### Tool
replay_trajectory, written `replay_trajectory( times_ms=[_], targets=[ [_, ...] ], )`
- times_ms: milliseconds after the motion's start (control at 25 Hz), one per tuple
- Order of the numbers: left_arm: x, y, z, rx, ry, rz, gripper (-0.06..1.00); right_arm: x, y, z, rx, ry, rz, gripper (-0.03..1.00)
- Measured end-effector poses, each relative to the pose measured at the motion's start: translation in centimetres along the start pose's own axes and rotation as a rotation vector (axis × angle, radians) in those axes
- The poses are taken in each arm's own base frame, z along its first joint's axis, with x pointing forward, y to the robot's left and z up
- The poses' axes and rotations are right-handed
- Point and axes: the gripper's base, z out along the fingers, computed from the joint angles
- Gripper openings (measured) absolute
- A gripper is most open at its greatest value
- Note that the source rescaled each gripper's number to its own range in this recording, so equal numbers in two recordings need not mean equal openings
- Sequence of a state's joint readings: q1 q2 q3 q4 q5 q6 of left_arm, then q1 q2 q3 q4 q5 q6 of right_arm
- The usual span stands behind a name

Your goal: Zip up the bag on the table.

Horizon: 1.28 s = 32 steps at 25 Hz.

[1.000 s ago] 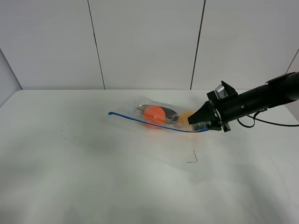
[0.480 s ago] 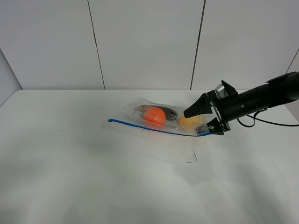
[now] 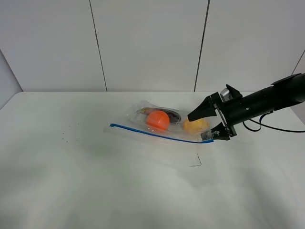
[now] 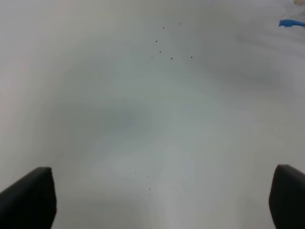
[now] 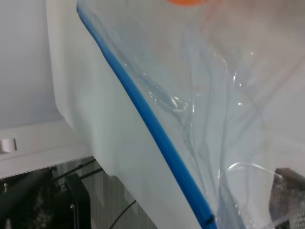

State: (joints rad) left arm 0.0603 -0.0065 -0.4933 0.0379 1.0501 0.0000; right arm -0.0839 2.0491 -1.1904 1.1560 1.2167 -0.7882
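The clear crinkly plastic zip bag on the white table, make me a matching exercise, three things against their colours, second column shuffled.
Things:
1. Thin zip strip along the edge of the clear plastic bag
2. Round ball-like item inside it
3. Rounded item nearest the right gripper

Colours:
A. Yellow
B. Blue
C. Orange

Pairs: 1-B, 2-C, 3-A

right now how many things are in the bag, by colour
orange: 1, a ball
yellow: 1, a round item
dark: 1, a long item behind the ball
total: 3 inside the bag
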Motion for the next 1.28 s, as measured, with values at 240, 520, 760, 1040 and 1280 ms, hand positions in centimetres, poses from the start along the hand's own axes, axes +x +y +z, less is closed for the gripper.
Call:
replay_trajectory(
  times_ms=[240, 520, 760, 1040, 1280],
  targets=[
    [0.0, 0.0, 0.0, 0.0, 0.0, 0.0, 1.0, 0.4, -0.4, 0.0, 0.046, 0.039, 0.008, 1.0],
    [0.0, 0.0, 0.0, 0.0, 0.0, 0.0, 1.0, 0.5, -1.2, -0.1, 0.14, 0.059, -0.004, 1.0],
    [0.0, 0.0, 0.0, 0.0, 0.0, 0.0, 1.0, 0.6, -0.8, -2.1, 0.375, 0.02, -0.07, 1.0],
    [0.0, 0.0, 0.0, 0.0, 0.0, 0.0, 1.0, 0.8, 0.7, -6.8, 0.789, -0.087, -0.151, 1.0],
    [0.0, 0.0, 0.0, 0.0, 0.0, 0.0, 1.0, 1.5, 2.1, -10.7, 1.1, -0.145, -0.196, 1.0]
  ],
)
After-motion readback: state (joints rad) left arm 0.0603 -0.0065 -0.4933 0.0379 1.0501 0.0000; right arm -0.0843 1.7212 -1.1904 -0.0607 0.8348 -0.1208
